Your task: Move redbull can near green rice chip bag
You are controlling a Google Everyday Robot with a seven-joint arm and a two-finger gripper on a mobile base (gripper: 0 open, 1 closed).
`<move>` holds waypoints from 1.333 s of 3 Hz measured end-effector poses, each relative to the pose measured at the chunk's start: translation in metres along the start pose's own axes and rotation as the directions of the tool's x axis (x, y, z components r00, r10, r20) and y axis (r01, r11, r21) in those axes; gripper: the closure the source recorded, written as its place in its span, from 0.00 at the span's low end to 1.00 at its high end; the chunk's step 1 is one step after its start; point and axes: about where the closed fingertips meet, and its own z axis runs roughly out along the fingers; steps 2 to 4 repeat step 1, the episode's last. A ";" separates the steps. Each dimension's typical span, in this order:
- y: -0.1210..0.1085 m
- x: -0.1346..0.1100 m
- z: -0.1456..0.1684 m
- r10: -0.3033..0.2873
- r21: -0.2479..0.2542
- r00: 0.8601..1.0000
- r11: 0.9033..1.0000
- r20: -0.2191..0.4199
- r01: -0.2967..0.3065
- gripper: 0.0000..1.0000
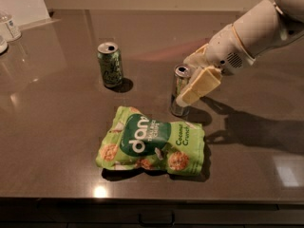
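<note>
Claw (190, 80) sits at the redbull can (178, 80), which stands upright just behind the green rice chip bag (152, 144); the claw covers the can's right side and label, but it is open and not gripping, and its arm is cut off at the upper right. White lettering on the bag reads "dan…" in a dark oval, with what looks like "Coconut Crunch" beside it, while the green can (109, 64) far left of the claw is unreadable. Bare worktop (57, 127) lies open right of the claw, its front edge just past the bag.
</note>
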 end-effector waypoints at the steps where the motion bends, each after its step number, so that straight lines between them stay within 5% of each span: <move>1: 0.000 0.000 0.000 0.000 0.000 1.000 1.000 0.000 0.000 0.00; 4: 0.000 0.000 0.000 0.000 0.000 1.000 1.000 0.000 0.000 0.00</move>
